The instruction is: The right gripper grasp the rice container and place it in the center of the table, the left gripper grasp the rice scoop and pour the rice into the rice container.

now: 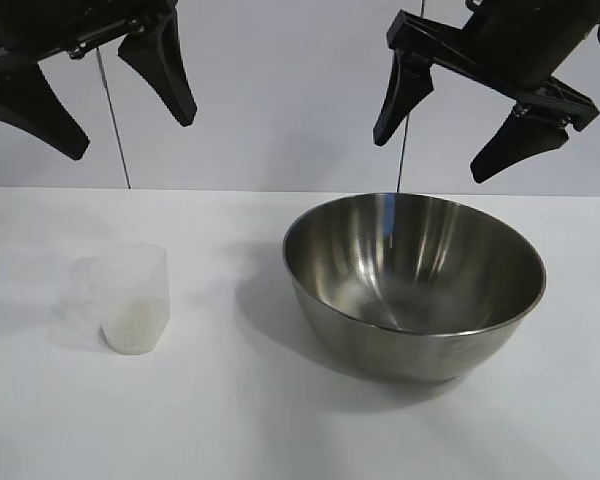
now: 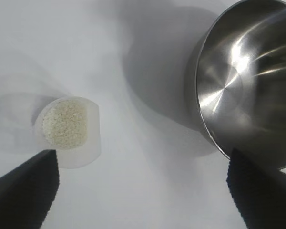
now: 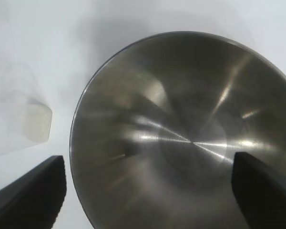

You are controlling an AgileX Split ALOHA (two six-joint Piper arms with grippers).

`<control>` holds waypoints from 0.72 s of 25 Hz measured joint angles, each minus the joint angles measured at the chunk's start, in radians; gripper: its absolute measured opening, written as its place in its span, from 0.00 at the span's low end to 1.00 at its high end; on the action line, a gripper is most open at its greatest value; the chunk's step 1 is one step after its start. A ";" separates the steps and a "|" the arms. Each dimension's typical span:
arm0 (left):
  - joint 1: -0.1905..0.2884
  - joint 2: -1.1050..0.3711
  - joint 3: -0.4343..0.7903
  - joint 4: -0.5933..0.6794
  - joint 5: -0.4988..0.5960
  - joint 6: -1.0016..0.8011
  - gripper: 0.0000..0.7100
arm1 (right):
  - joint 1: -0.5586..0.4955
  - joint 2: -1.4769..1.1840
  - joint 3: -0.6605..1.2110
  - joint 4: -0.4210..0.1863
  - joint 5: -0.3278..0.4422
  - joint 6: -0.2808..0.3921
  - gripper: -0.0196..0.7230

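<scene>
Exterior view: right gripper (image 1: 464,128) hangs above steel bowl (image 1: 415,283), jaws spread wide, holding nothing. Left gripper (image 1: 110,108) hangs above plastic cup (image 1: 130,297), jaws likewise spread, empty. Bowl sits right of middle on bench (image 1: 230,420); cup well apart to its left. First step, grasping bowl, not yet begun.

Left wrist view: rice (image 2: 65,123) fills cup bottom; cup upright near one jaw tip.

Right wrist view: bowl empty, between jaws. Next move likely calls for descent onto rim, one jaw inside, one outside.
</scene>
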 joint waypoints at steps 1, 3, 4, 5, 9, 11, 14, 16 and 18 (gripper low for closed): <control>0.000 0.000 0.000 0.000 0.000 0.000 0.97 | 0.000 0.000 0.000 0.000 0.000 0.000 0.90; 0.000 0.000 0.000 0.000 0.000 0.000 0.97 | 0.000 0.000 0.000 0.000 0.000 0.000 0.90; 0.000 0.000 0.000 0.000 0.000 0.000 0.97 | 0.000 0.000 0.000 0.000 0.000 0.000 0.90; 0.000 0.000 0.000 0.000 0.000 0.000 0.97 | 0.000 0.000 0.000 0.000 0.000 0.000 0.90; 0.000 0.000 0.000 0.000 0.000 0.000 0.97 | 0.000 0.000 0.000 0.001 0.001 0.000 0.90; 0.000 0.000 0.000 0.000 0.000 0.000 0.97 | 0.000 0.000 -0.001 -0.009 0.022 -0.007 0.90; 0.000 0.000 0.000 0.000 0.000 0.000 0.97 | 0.000 0.000 -0.001 -0.114 0.085 -0.024 0.90; 0.000 0.000 0.000 0.000 0.000 0.000 0.97 | 0.000 0.000 -0.001 -0.229 0.131 0.001 0.90; 0.000 0.000 0.000 0.000 0.000 0.000 0.97 | 0.000 0.000 -0.001 -0.317 0.164 0.037 0.90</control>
